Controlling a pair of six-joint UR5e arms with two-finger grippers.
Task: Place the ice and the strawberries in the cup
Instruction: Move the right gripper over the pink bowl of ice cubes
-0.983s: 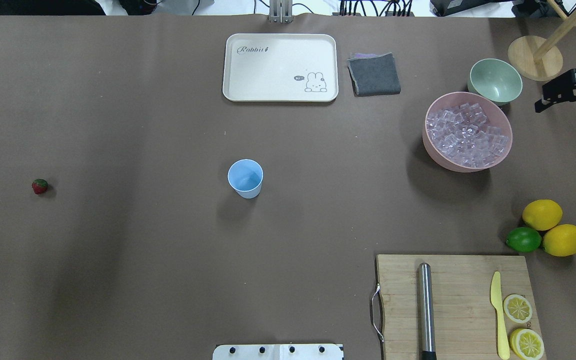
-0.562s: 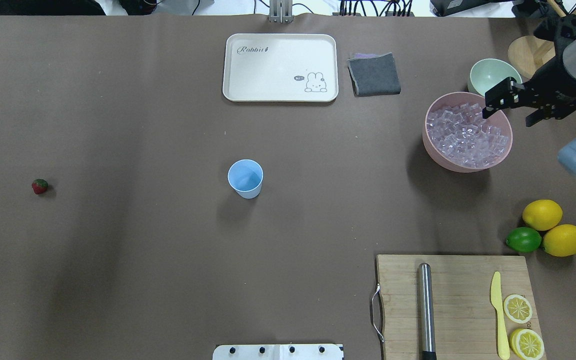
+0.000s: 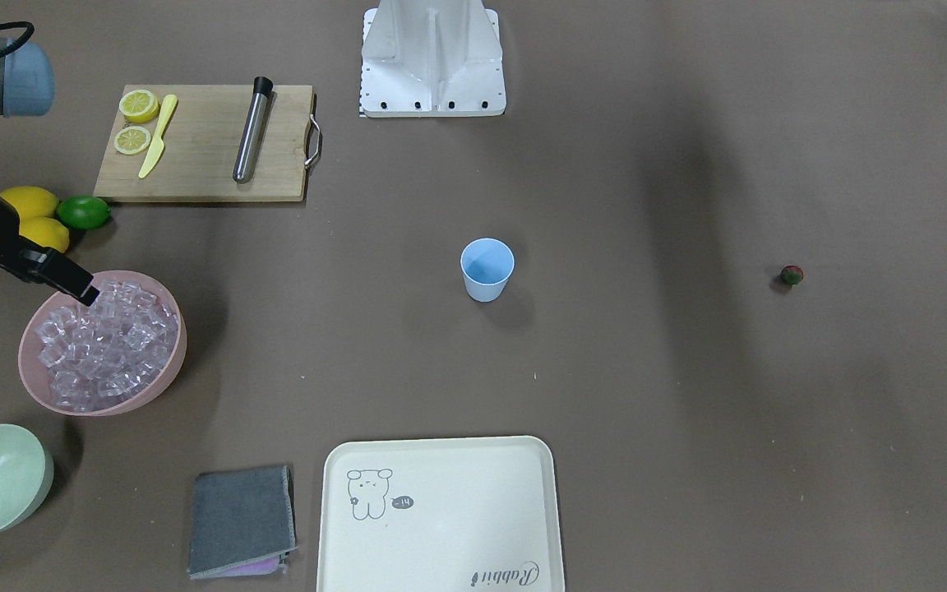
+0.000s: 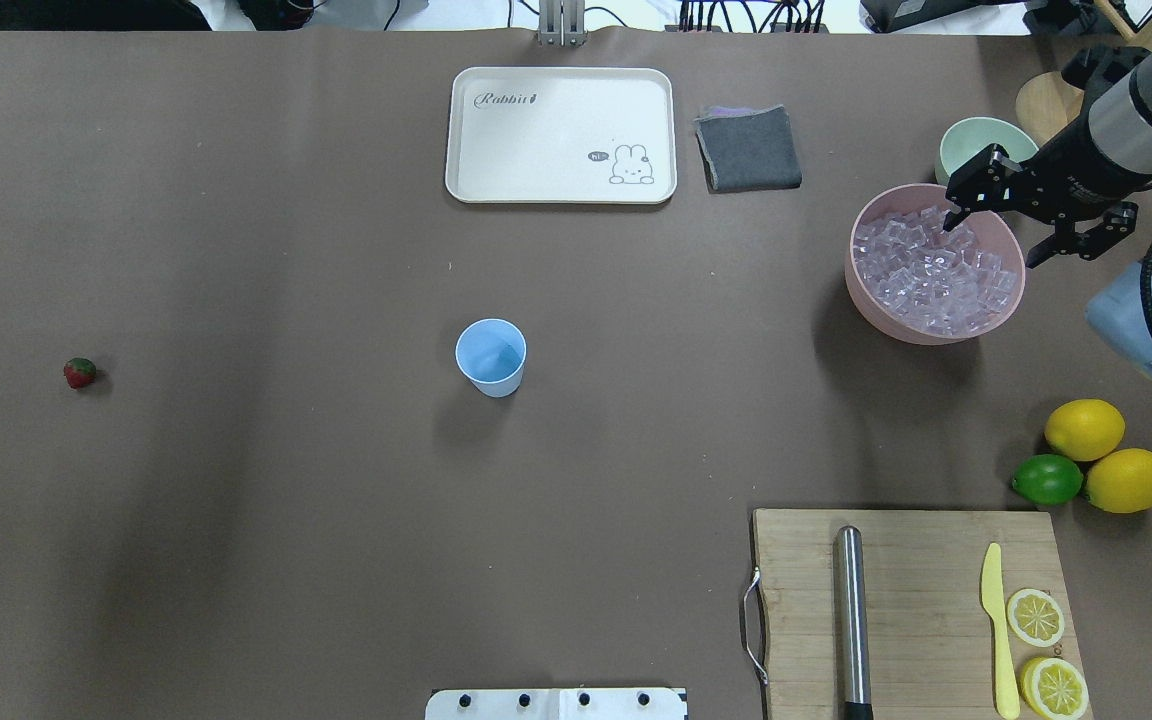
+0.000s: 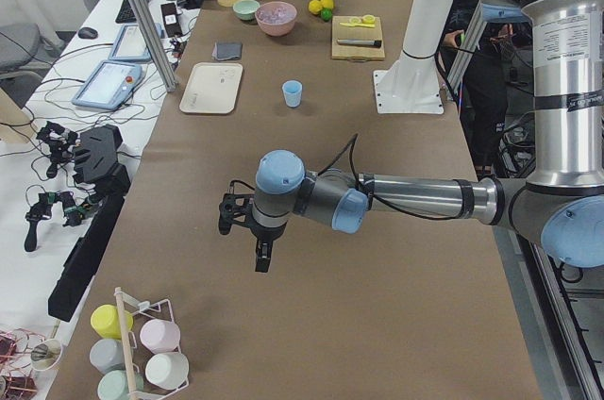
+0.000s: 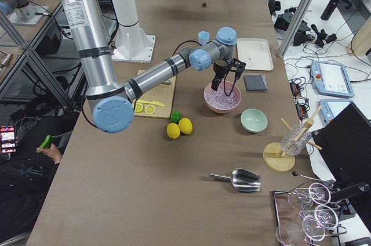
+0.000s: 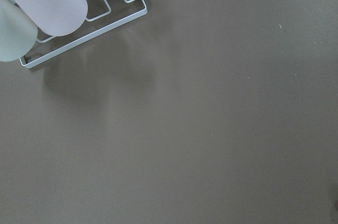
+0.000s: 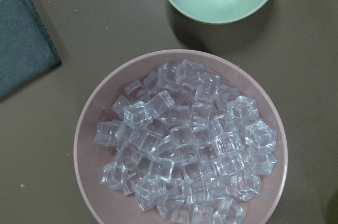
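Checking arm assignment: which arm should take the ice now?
Right, most likely. The right gripper hangs open over the pink bowl of ice. The left gripper is towards the table's opposite end, far from that bowl.

a robotics lab: teach pendant [image 6: 331, 78], cables [image 4: 746, 12], arm pedestal [image 5: 412, 51].

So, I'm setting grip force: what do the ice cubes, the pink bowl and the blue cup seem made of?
The ice: probably clear glossy plastic or acrylic; the cubes are alike, sharp-edged, and no meltwater shows. The pink bowl: looks like opaque plastic or melamine, even colour, dull sheen. The cup: likely thin plastic, smooth, light blue, semi-matte; the look leaves it open.
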